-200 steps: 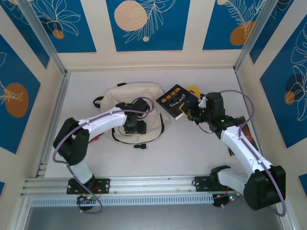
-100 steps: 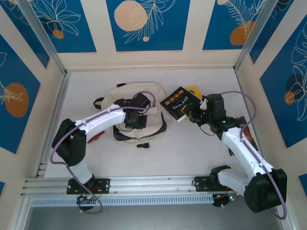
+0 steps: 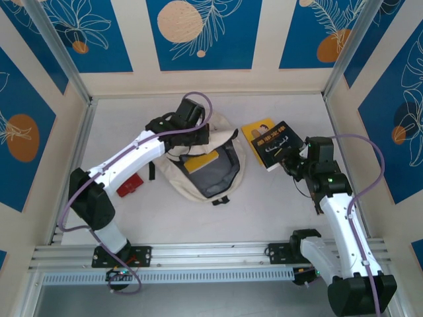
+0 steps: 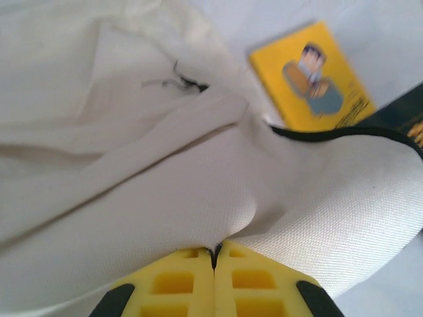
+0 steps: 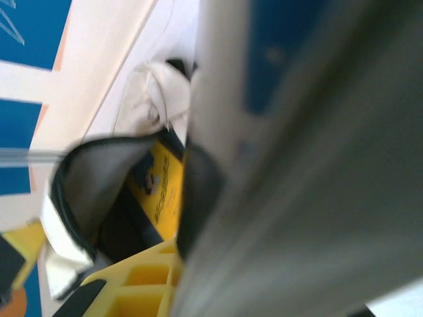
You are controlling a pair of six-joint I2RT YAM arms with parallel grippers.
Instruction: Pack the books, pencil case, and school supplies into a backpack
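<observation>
The cream backpack [image 3: 198, 181] lies mid-table with its mouth pulled open, showing the grey lining and a yellow book [image 3: 200, 162] inside. My left gripper [image 3: 200, 139] is shut on the backpack's upper flap; in the left wrist view its yellow fingers [image 4: 192, 284] pinch the cream cloth [image 4: 165, 198]. To the right of the bag my right gripper [image 3: 291, 158] is shut on the black book with orange lettering [image 3: 277, 142] and holds it off the table. Another yellow book [image 3: 255, 129] lies partly under it. The right wrist view looks past the blurred held book [image 5: 297, 165] into the open bag [image 5: 99, 178].
A small red oblong thing [image 3: 130, 186] lies left of the backpack; I cannot tell whether it is the pencil case. Patterned walls close in the table at the back and on both sides. The bare table [image 3: 251, 211] runs between the bag and the near rail.
My left gripper closed on the backpack's flap and drew it towards the back wall, opening the bag and shifting it right. The right arm pulled back to the right with the black book.
</observation>
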